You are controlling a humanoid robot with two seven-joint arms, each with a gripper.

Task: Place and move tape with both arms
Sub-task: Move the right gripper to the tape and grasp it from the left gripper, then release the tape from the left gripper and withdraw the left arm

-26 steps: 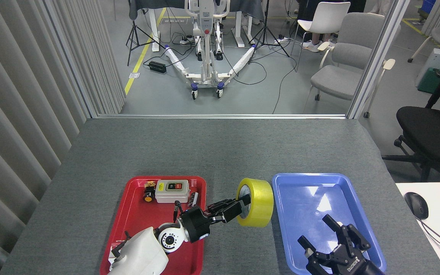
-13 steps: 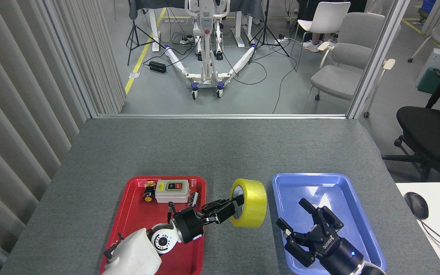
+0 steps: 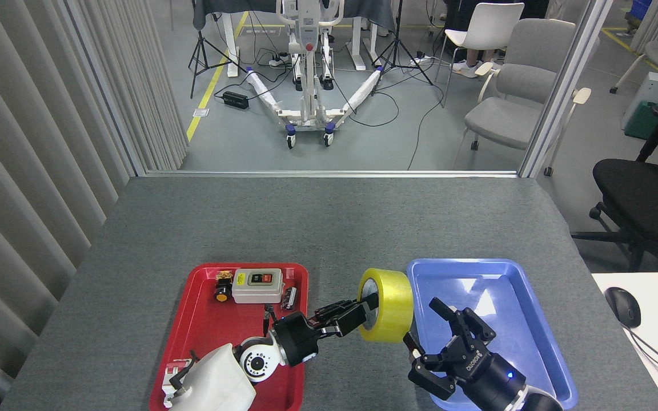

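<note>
The tape (image 3: pixel 389 304), a wide yellow roll with a white core, stands on edge in the air between the two trays. My left gripper (image 3: pixel 363 311) reaches in from the red tray's side and is shut on the roll's rim, one finger inside the core. Just right of the roll, my right gripper (image 3: pixel 427 325) is open over the blue tray's left edge, its fingers spread and close to the tape without holding it.
A red tray (image 3: pixel 203 325) on the left holds a grey switch box (image 3: pixel 257 285) and small parts. A blue tray (image 3: pixel 494 285) lies on the right. The grey table ends at a metal rail (image 3: pixel 329 173) at the back; a mouse (image 3: pixel 626 306) sits on a white desk to the right.
The left gripper moved the tape only slightly, left and then back right toward the blue tray. The right gripper moved left, up to the roll, staying open.
</note>
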